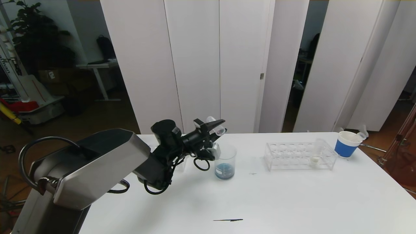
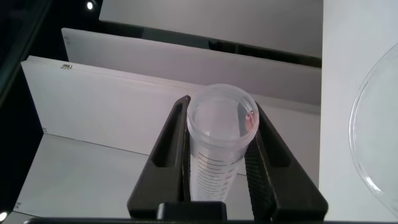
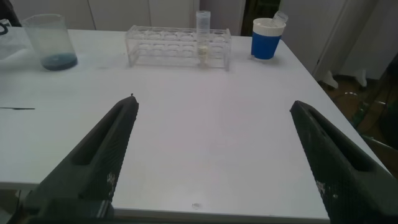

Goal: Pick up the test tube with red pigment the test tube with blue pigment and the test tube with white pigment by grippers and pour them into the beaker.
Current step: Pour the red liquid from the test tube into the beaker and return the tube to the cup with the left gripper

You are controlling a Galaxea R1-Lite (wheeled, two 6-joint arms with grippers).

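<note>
The left gripper (image 1: 210,127) grips an emptied clear tube (image 1: 217,125) above the clear beaker (image 1: 225,161) of blue liquid; next, I judge, comes the white-pigment tube (image 1: 316,152).

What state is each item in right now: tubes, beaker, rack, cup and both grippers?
Left gripper: shut on an emptied test tube, tilted above the beaker.
Beaker: upright, blue liquid at its bottom.
Test tube with white pigment: standing in the rack, not yet poured.
Rack: on the table, other holes empty.
Paper cup: upright beside the rack.
Right gripper: open, empty, low over the table.
</note>
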